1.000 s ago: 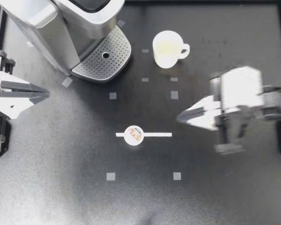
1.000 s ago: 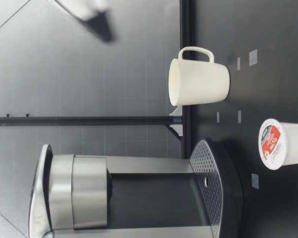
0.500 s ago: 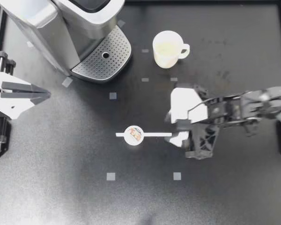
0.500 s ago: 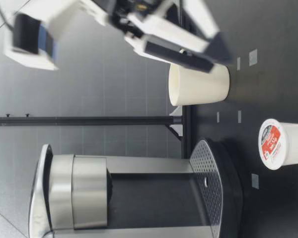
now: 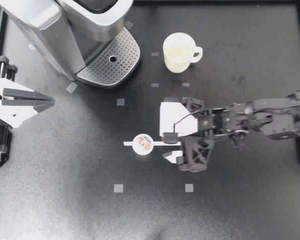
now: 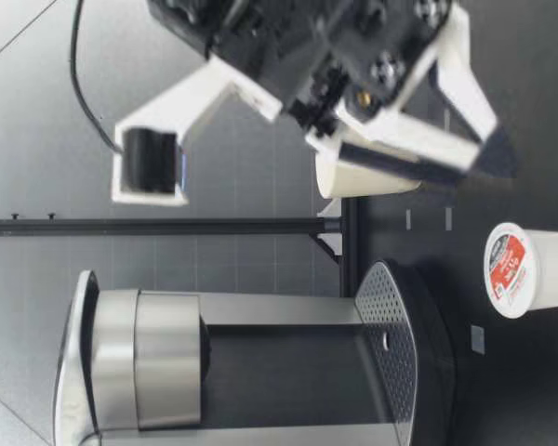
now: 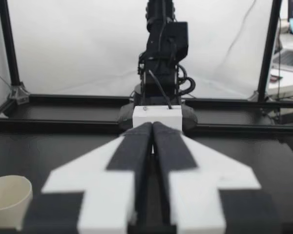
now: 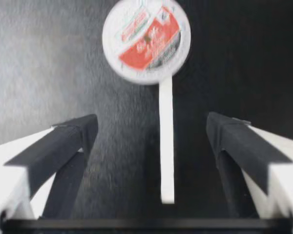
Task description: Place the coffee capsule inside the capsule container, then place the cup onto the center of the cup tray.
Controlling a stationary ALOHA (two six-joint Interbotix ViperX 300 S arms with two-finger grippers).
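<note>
The coffee capsule (image 5: 142,144) is a small white pod with a round foil lid printed in red and white. It stands lid-up near the middle of the black table (image 5: 65,190), on the left end of a thin white tape strip (image 5: 162,143). My right gripper (image 5: 170,147) is just right of it, over the strip, with its fingers spread apart and holding nothing. In the right wrist view the capsule lies ahead of the gap, untouched. The white cup (image 5: 179,51) stands farther back, right of the coffee machine (image 5: 65,25) and its perforated cup tray (image 5: 110,62). My left gripper (image 5: 46,102) sits at the left edge, fingers pressed together and empty.
</note>
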